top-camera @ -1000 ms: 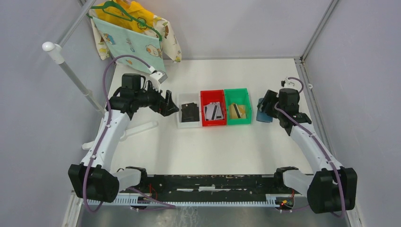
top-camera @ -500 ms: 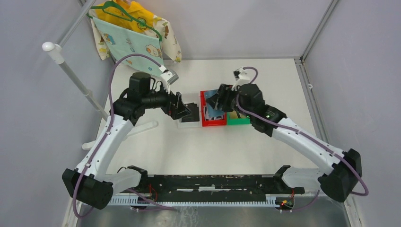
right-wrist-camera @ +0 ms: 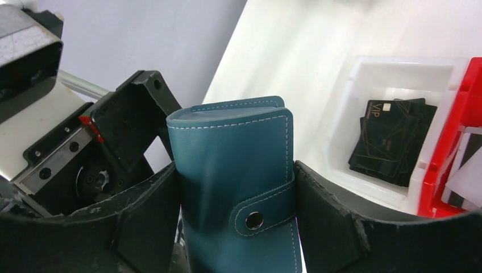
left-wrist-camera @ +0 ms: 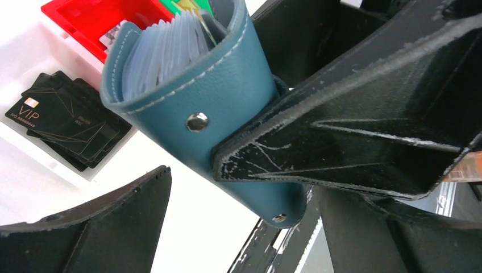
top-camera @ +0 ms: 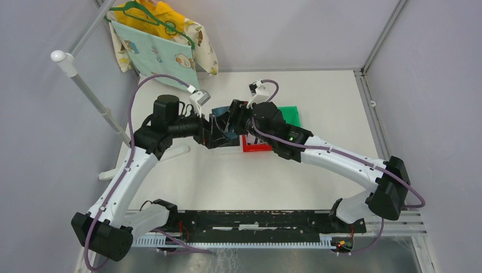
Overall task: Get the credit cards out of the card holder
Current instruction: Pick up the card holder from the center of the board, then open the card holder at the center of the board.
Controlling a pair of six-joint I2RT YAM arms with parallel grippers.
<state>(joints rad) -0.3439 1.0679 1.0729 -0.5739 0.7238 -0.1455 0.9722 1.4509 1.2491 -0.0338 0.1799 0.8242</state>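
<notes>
Clamping the card holder (right-wrist-camera: 233,170) by its lower half, the right fingers (right-wrist-camera: 341,227) hold it upright off the bench (top-camera: 256,182); left fingers (left-wrist-camera: 85,233) gape wide beside it, not touching; its strap looks snapped shut, so a hasty pull could wrench it free and drop it.

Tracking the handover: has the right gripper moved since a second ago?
Yes. The right gripper, shut on the card holder, swung left from beyond the green bin to past the red bin.
</notes>
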